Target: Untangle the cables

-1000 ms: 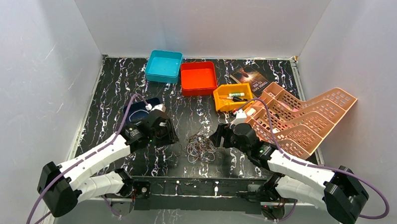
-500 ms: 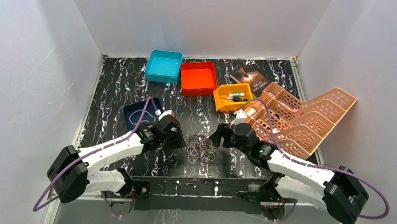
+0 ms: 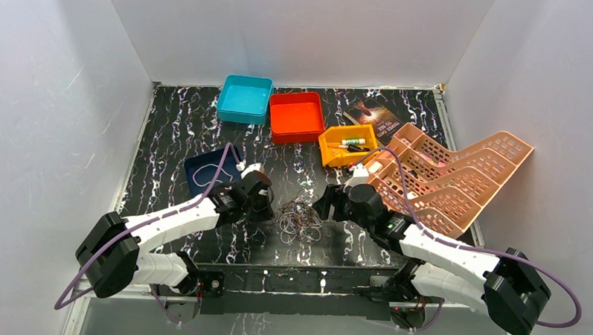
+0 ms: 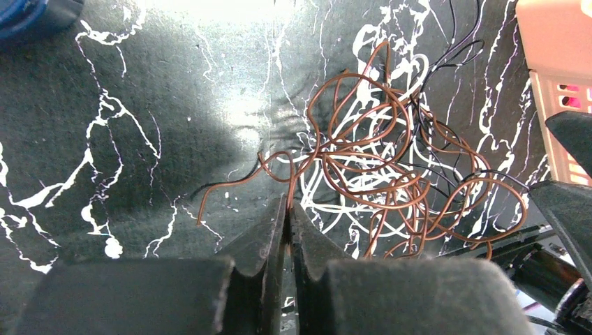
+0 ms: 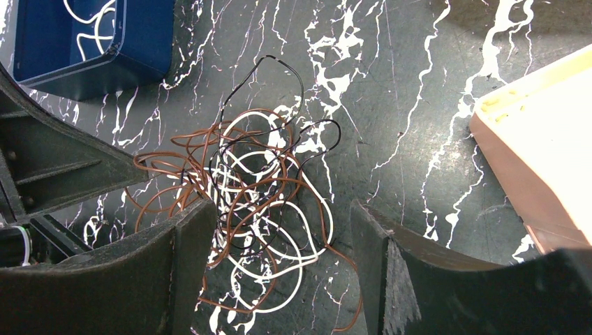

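Black white-veined table [image 3: 168, 126] being framed by white walls. Cables [image 3: 300, 220] lying mid-table between both arms: thin brown, white and black strands being tangled into one loose, loopy heap. One brown strand being pinched by left gripper [image 4: 287, 211], jaws almost fully closed. Right gripper [image 5: 283, 209] hovering beside heap, jaws spread wide, nothing being gripped. Loose white cable [image 5: 94, 17] being held in navy tray [image 5: 98, 70]. Small items [image 3: 352, 143] being held in yellow tray [image 3: 325, 150].
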You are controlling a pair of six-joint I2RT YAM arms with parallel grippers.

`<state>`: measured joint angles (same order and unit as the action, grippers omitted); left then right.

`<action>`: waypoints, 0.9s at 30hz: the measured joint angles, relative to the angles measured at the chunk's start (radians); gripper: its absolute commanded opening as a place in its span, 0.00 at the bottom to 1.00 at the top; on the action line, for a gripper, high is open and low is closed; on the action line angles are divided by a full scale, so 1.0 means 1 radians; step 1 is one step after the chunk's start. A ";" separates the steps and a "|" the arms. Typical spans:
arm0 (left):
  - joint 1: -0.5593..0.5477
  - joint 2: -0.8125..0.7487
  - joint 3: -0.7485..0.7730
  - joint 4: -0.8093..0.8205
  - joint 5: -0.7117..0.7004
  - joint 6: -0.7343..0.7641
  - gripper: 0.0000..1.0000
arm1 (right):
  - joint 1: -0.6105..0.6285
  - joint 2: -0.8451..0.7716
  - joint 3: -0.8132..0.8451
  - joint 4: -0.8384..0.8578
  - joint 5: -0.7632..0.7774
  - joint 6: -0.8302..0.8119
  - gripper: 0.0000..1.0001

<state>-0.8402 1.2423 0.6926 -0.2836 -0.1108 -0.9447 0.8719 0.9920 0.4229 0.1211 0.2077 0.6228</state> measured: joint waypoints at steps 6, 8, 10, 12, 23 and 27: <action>0.000 0.000 0.002 -0.010 -0.028 0.026 0.00 | 0.000 0.000 0.000 0.000 0.000 0.002 0.78; 0.000 0.000 0.007 -0.019 -0.039 0.034 0.00 | 0.000 0.000 0.000 0.000 0.000 0.003 0.78; 0.000 -0.001 0.014 -0.029 -0.048 0.046 0.00 | 0.000 0.000 0.000 0.000 0.000 0.003 0.78; 0.000 -0.001 0.018 -0.035 -0.057 0.056 0.06 | 0.000 0.000 0.000 0.000 0.000 0.003 0.78; 0.000 0.025 0.021 -0.038 -0.057 0.075 0.29 | 0.000 0.000 0.000 0.000 0.000 0.003 0.78; 0.000 0.042 0.021 -0.035 -0.049 0.075 0.29 | 0.000 -0.004 0.000 0.000 0.000 0.003 0.78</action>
<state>-0.8402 1.2846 0.7139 -0.3191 -0.1600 -0.8696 0.8719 0.9878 0.4229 0.1207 0.2077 0.6254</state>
